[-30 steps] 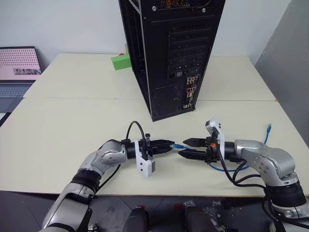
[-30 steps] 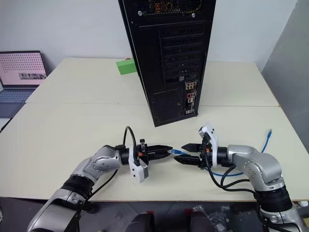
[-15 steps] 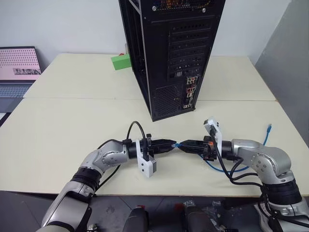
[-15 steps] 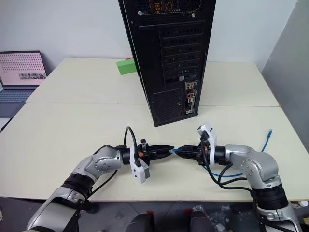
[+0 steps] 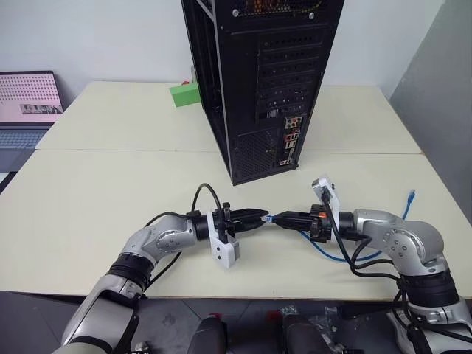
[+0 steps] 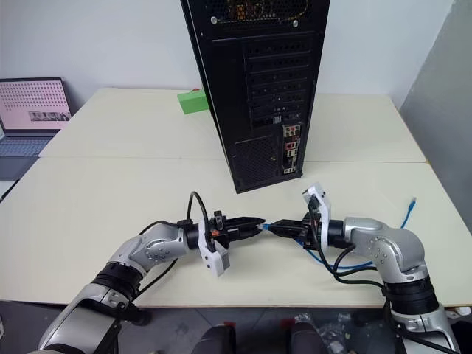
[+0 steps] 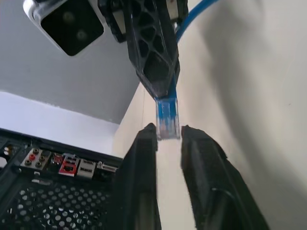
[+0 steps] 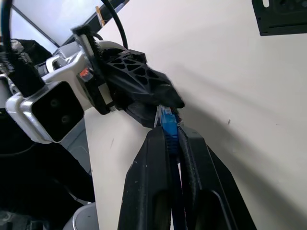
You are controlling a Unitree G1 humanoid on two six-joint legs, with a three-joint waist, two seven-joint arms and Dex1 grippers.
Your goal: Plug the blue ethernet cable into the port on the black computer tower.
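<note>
Nearest, over the front of the table: right gripper clamped tight on the blue ethernet cable just behind its plug, pointing tip to tip at the left gripper. Left gripper fingers slightly parted in the left wrist view, standing either side of the plug's clear end, touching it lightly or about to let go; cannot tell which. Trailing back from the right gripper, a loop of blue cord lying on the table, with the far plug resting well off to that gripper's outer side.

Farther on, beyond both grippers and well apart from them: the black computer tower standing upright, rear panel facing, with the port somewhere low in the connector cluster, too small to pick out surely. Farther again, a green block beside the tower and a laptop at the table's far left edge.

Progress, by judgement: early. Handover of the plug end from left to right nearly finished; carrying to the tower, lining up and pushing home all left to do.

Against a second ago: right gripper then wide open short of the plug, now shut on the cord. Left gripper then shut on the plug, now loosened a little. Both arms otherwise in much the same place.
</note>
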